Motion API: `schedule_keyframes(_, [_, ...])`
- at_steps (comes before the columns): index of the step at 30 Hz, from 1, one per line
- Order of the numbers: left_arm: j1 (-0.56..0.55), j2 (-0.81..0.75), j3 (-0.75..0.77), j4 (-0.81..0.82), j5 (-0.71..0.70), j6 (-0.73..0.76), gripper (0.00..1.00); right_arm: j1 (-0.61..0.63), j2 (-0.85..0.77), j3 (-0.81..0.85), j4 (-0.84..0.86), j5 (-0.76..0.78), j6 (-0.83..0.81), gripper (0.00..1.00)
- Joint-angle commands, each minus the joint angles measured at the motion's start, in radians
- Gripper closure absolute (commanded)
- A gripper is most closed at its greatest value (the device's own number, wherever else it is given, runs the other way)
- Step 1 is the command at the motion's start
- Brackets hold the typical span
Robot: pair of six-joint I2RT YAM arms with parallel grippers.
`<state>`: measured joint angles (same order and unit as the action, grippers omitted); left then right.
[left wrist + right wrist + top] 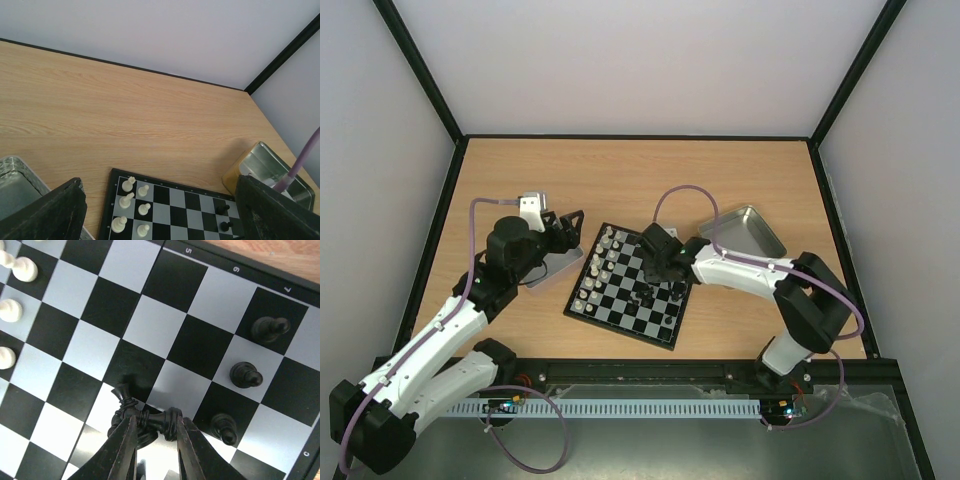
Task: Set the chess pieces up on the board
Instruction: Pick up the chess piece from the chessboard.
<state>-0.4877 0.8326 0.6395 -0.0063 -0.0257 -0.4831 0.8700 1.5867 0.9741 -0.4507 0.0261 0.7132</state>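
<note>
The board (620, 318) lies tilted at the middle of the table, with white chess pieces (600, 265) in two rows along its left side and a few black chess pieces (675, 290) at its right. My right gripper (648, 292) hangs low over the board's right half. In the right wrist view its jaws (154, 427) stand apart. A fallen black piece (162, 421) lies across the gap, base by the right finger, head against another fallen black piece (122, 396). Three black pawns (245, 374) stand to the right. My left gripper (565, 225) is open and empty, left of the board (170, 197).
A metal tray (745, 232) lies right of the board, seen also as the tray (270, 167) in the left wrist view. Another tray (552, 268) sits under the left arm by the board's left edge. Black frame rails and pale walls bound the table.
</note>
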Motion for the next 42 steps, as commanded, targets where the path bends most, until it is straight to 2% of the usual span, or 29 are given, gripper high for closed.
schedule_keyframes(1, [0.005,-0.01,-0.015,0.017,0.007,-0.007,0.17,-0.002,0.034,0.012,-0.004,0.002,-0.01,0.78])
schedule_keyframes(22, [0.005,0.0,-0.012,0.023,0.011,-0.003,0.17,-0.002,0.109,-0.006,0.047,0.003,0.006,0.77])
schedule_keyframes(30, [0.005,-0.007,-0.014,0.019,0.012,-0.003,0.17,-0.002,0.1,-0.011,0.073,0.016,0.006,0.87])
schedule_keyframes(37, [0.005,-0.001,-0.012,0.01,0.048,-0.023,0.15,-0.002,0.006,-0.056,0.157,0.057,0.0,0.88])
schedule_keyframes(42, [0.005,0.022,-0.016,0.031,0.162,-0.055,0.09,-0.002,-0.109,-0.121,0.26,0.074,-0.02,0.88])
